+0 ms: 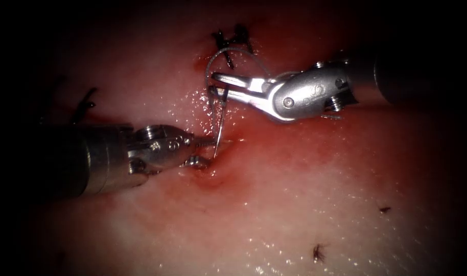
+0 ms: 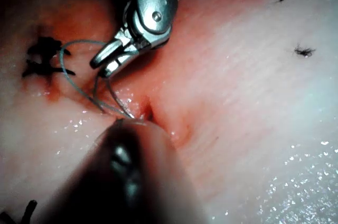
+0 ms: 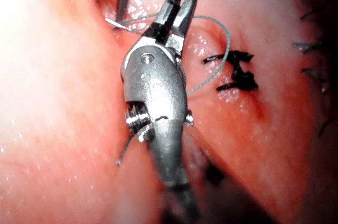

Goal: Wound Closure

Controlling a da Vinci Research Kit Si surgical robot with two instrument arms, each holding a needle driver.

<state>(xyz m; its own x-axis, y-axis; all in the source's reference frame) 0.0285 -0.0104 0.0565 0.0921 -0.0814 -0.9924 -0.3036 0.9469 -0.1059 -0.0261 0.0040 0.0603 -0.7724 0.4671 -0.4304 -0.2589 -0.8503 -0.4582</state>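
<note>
The curved needle (image 1: pixel 219 122) stands in the tissue (image 1: pixel 305 194) with its tip in the cut (image 1: pixel 213 168), which is wet with red fluid. The needle's tail reaches up to the right tool (image 1: pixel 219 86), whose jaws stand apart; the tail lies by the lower jaw's tip. The left tool (image 1: pixel 207 151) comes in from the cut's left, its jaws spread on either side of the point where the needle meets the tissue, holding nothing. Thread (image 1: pixel 233 50) arcs from the needle's tail over the right tool. The needle (image 2: pixel 113 97) and right tool (image 2: pixel 108 61) also show in the left wrist view, and the right tool (image 3: pixel 176 7) in its own.
A finished dark knot (image 1: pixel 232 41) sits on the cut behind the right tool, seen too as the knot (image 3: pixel 237 71). Cut thread ends (image 1: pixel 86 99) lie at far left, and small dark bits (image 1: pixel 318 252) on the near tissue.
</note>
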